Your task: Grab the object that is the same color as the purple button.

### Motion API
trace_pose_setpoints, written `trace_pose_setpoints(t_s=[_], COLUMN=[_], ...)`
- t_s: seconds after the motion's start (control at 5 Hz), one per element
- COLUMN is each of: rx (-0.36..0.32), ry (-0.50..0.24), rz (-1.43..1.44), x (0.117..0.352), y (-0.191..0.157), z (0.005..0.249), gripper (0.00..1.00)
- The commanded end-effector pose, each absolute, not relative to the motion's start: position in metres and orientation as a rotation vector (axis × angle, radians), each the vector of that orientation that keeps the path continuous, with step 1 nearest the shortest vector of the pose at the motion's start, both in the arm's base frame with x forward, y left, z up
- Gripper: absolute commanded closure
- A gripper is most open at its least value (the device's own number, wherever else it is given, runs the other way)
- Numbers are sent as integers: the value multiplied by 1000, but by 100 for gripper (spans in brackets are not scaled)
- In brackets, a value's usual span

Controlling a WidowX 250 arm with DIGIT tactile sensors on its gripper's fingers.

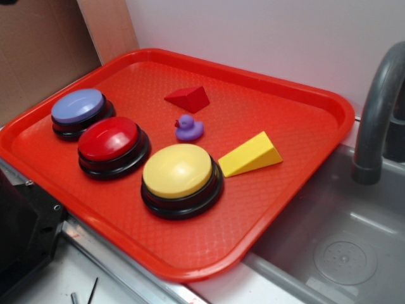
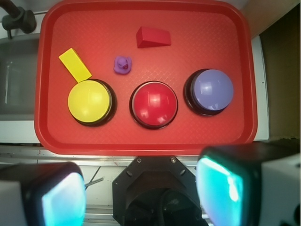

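Two cameras, one red tray.
The exterior view looks down at a slant from beside the tray, fairly near, sink at its right. The wrist view stares straight down from high above, gripper fingers filling its bottom edge, the tray well beyond the jaws. Both views share the whole tray and the sink's tap.

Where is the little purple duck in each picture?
Exterior view: the duck sits near the middle of the red tray, between the red wedge behind it and the yellow button in front.
Wrist view: the duck is in the upper middle, left of the red wedge.
Shared landmark: the red wedge, the duck's close neighbour in both views.
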State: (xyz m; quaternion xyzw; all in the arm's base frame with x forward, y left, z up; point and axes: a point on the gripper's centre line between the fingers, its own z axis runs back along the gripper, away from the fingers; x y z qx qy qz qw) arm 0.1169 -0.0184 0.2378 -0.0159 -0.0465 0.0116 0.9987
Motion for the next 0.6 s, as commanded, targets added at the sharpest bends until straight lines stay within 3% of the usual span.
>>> trace_pose_setpoints(t_s=[0.0, 0.4], rx=[-32, 9], ry=[-93, -104], rz=[23, 222], x=[117, 142], y=[-18, -25], z=[238, 215], gripper=[0, 0])
